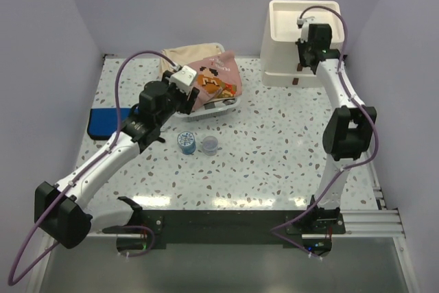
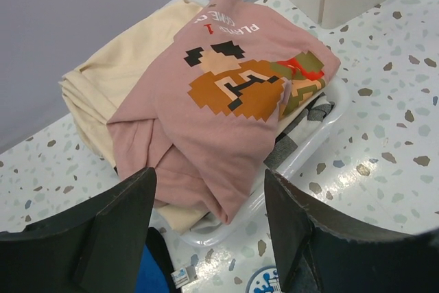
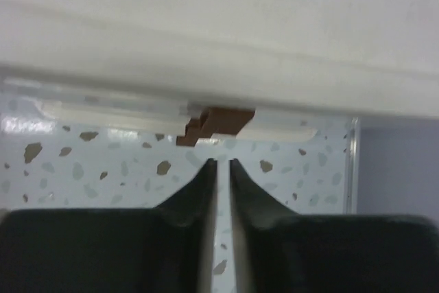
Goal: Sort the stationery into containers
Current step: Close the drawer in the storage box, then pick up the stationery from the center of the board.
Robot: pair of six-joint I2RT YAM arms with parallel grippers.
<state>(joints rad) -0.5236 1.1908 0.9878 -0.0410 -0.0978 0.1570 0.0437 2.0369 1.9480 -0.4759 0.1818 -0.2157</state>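
Note:
The cream-white drawer unit [image 1: 302, 39] stands at the back right, its lower drawer front [image 1: 291, 77] a little forward. My right gripper [image 1: 300, 66] hangs at that front. In the right wrist view its fingers [image 3: 195, 197] are parted by a narrow slit, with nothing between them. The tips end just short of the brown handle [image 3: 218, 123]. A blue tape roll [image 1: 186, 141] and a tiny clear cup [image 1: 209, 144] sit mid-table. My left gripper [image 1: 191, 101] is partly open and empty [image 2: 209, 176] over the near rim of the clothes basket [image 2: 309, 145]. No pens or erasers show.
The clear basket holds a pink printed shirt [image 2: 226, 80] and beige cloth [image 2: 110, 80], behind the tape roll. A flat blue pad [image 1: 103, 123] lies at the table's left edge. Lilac walls close in the back and both sides.

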